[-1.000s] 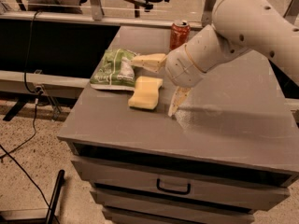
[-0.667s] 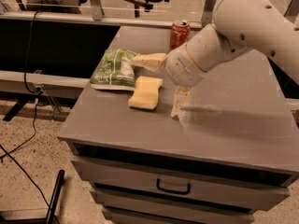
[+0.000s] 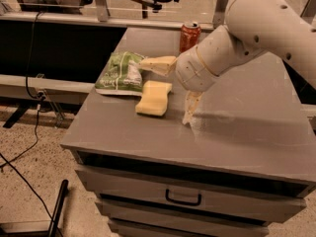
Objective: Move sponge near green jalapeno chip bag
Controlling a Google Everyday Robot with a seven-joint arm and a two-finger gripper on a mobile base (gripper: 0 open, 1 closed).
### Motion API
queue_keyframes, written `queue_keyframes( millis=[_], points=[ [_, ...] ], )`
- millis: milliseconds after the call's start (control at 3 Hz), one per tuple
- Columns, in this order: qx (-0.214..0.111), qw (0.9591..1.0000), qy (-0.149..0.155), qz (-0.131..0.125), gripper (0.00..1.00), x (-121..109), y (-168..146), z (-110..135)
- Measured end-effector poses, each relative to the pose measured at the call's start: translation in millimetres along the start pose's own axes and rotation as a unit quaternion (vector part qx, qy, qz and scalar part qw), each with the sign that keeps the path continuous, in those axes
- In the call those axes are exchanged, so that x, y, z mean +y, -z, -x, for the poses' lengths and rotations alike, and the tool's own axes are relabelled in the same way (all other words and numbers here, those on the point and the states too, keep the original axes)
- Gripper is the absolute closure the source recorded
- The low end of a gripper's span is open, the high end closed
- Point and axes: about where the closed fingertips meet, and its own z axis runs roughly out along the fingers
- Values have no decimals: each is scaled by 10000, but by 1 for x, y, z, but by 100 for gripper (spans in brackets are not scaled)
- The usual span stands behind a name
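Observation:
The pale yellow sponge [image 3: 154, 98] lies flat on the grey cabinet top [image 3: 237, 127], its far edge touching the white bottom edge of the green jalapeno chip bag [image 3: 120, 73], which lies just behind and left of it. My gripper [image 3: 173, 90] hangs behind and to the right of the sponge, open and empty. One cream finger [image 3: 158, 64] points left over the bag's right edge. The other finger [image 3: 190, 107] points down to the cabinet top, right of the sponge.
An orange-red soda can [image 3: 189, 35] stands at the back of the cabinet top behind my arm. The cabinet has drawers below, with a black handle [image 3: 182, 199]. Cables lie on the floor at left, and a black bench [image 3: 49, 38] runs behind.
Nothing has visibly changed; gripper, sponge and bag stay where they were.

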Motion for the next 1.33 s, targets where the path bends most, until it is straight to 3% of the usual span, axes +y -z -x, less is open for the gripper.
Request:
queue_keyframes(
  millis=[333, 667, 1000, 1333],
  points=[
    [110, 9997, 170, 147, 0, -12, 7, 8],
    [403, 9985, 321, 181, 0, -24, 38, 17],
    [443, 9982, 353, 179, 0, -27, 42, 20],
    [589, 9972, 292, 351, 0, -23, 43, 12]
  ],
)
